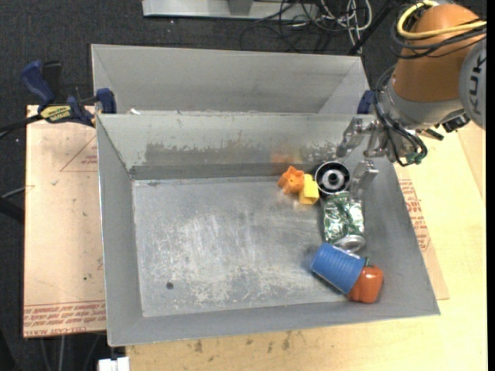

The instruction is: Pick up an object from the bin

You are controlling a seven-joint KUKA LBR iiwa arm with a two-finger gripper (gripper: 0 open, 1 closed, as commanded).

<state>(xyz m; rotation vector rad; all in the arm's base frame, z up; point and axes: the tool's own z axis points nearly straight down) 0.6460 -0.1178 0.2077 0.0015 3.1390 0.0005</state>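
Reading the bin [116,207] from its left, I see that the floor there is bare, so no trouble comes from that side. All the things lie in the right part. First come a small orange toy [291,178] and a yellow block [309,190], touching each other near the back wall. Just beside them, to the right, is a black round thing with a pale centre [332,178]. This is the thing nearest to the end effector [362,154], which hangs just to the right of it, close to the bin's right wall. I cannot tell how far the end effector is open, nor whether it has hold of anything. In front of the black thing lies a crumpled silver-green foil packet [343,216]. Nearer the front is a blue cup [335,267] on its side, with an orange-red piece [369,284] touching it.

My worries are these. The black round thing may roll or slip away if it is pinched off its middle, and it may push the yellow block. The foil packet is so near that it may be caught together with it. The sloped right wall is also very close, and a descent a little too far right could strike it.
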